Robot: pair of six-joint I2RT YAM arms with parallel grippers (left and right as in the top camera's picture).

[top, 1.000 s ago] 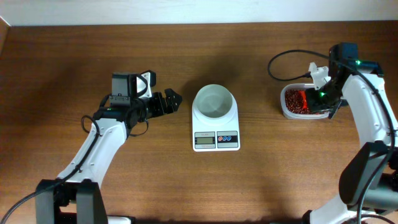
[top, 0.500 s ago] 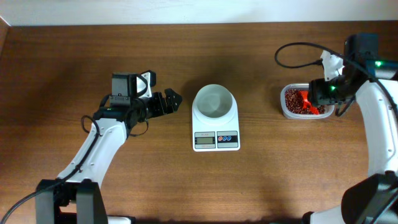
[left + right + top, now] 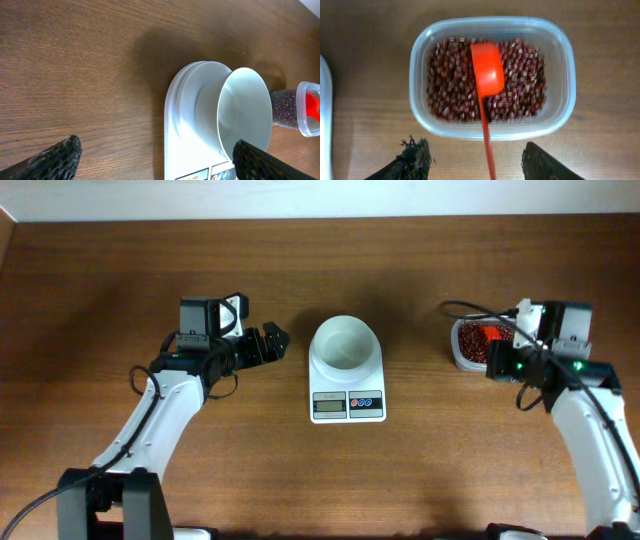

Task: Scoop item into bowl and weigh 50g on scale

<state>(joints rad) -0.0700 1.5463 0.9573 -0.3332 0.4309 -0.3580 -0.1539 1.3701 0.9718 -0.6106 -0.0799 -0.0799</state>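
On your left, the left gripper [image 3: 272,342] hangs over the table [image 3: 100,280], left of centre, with its jaws spread wide and nothing between them. It points toward the scale [image 3: 347,402], which sits at the table's middle with its display facing the front edge. The white bowl [image 3: 345,343] stands upright on the scale's platter (toward its back half). Near the right edge, the clear container [image 3: 567,75] holds the beans [image 3: 455,90]. A red scoop [image 3: 487,75] lies on them, its handle running out over the container's rim. Your right gripper [image 3: 479,159] straddles that handle, jaws parted on either side and clear of it, gripping nothing.
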